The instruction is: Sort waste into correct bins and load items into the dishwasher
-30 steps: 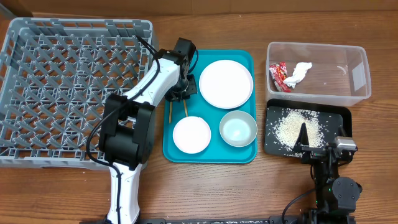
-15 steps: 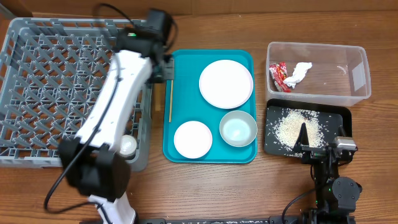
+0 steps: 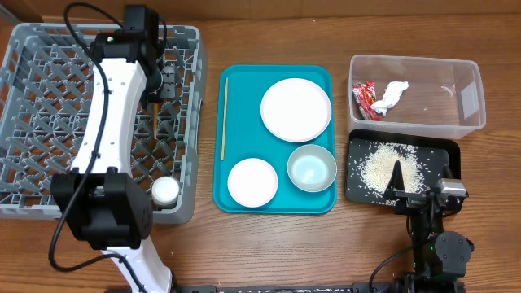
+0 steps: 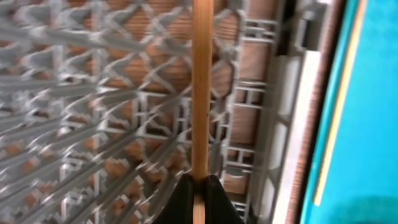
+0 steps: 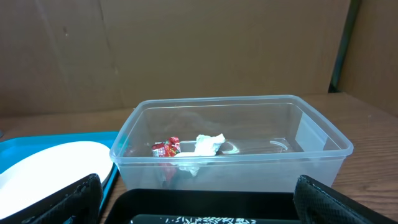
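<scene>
My left gripper (image 3: 159, 85) is shut on one wooden chopstick (image 3: 155, 125) and holds it over the right part of the grey dish rack (image 3: 49, 122). In the left wrist view the held chopstick (image 4: 200, 93) runs up from my fingertips (image 4: 199, 186) above the rack's pegs (image 4: 93, 124). The second chopstick (image 3: 224, 118) lies along the left edge of the teal tray (image 3: 275, 203). The white plate (image 3: 295, 108), white bowl (image 3: 251, 180) and grey bowl (image 3: 311, 168) sit on that tray. My right gripper (image 3: 422, 181) is open and empty at the black tray (image 3: 358, 146).
The clear tub (image 3: 464, 94) holds the red wrapper (image 3: 364, 100) and the white napkin (image 3: 391, 95); the right wrist view shows them too (image 5: 166, 148) (image 5: 208, 144). Rice grains (image 3: 383, 167) lie in the black tray. The left arm stretches over the rack.
My left gripper has swung left from the teal tray to above the dish rack, carrying one chopstick. The other chopstick stays on the tray. The right arm has not moved.
</scene>
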Robot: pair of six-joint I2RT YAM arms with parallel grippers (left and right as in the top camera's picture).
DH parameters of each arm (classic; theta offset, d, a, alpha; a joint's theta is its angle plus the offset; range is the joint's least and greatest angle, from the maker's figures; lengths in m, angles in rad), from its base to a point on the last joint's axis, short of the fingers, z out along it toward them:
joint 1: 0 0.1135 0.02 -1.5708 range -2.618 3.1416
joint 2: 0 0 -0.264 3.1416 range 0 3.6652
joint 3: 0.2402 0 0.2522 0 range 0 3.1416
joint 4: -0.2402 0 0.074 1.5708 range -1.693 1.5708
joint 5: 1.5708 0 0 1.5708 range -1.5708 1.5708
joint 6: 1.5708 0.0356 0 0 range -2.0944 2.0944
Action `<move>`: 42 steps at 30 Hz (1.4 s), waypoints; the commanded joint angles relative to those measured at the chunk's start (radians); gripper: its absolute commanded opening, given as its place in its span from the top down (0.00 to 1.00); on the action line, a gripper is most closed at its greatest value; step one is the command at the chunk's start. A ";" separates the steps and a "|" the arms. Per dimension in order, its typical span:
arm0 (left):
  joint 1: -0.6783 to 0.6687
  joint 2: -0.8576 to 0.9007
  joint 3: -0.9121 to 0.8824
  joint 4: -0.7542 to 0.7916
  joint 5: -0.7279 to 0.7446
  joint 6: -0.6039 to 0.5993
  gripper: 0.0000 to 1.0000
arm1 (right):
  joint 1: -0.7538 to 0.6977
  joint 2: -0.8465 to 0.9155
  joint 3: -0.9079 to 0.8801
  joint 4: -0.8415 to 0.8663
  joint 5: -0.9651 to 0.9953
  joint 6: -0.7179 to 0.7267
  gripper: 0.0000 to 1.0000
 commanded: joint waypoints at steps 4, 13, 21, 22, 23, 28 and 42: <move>-0.007 0.042 -0.004 0.003 0.109 0.134 0.96 | -0.002 -0.012 -0.011 0.008 0.002 0.000 0.00; -0.010 0.116 -0.006 0.005 0.125 0.007 0.95 | -0.002 -0.012 -0.011 0.008 0.002 0.000 0.00; -0.013 0.154 0.002 -0.020 0.184 -0.061 0.55 | -0.002 -0.012 -0.011 0.008 0.002 0.000 0.00; -0.013 0.144 0.013 -0.034 0.188 -0.076 0.11 | -0.002 -0.012 -0.011 0.008 0.002 0.000 0.00; -0.013 0.137 0.020 -0.041 0.191 -0.080 0.00 | -0.002 -0.012 -0.011 0.008 0.002 0.000 0.00; -0.034 0.052 0.045 -0.037 0.269 -0.081 0.02 | -0.002 -0.012 -0.011 0.008 0.002 0.000 0.00; -0.245 0.147 -0.057 0.128 0.093 -0.130 0.27 | -0.002 -0.012 -0.011 0.008 0.002 0.000 0.00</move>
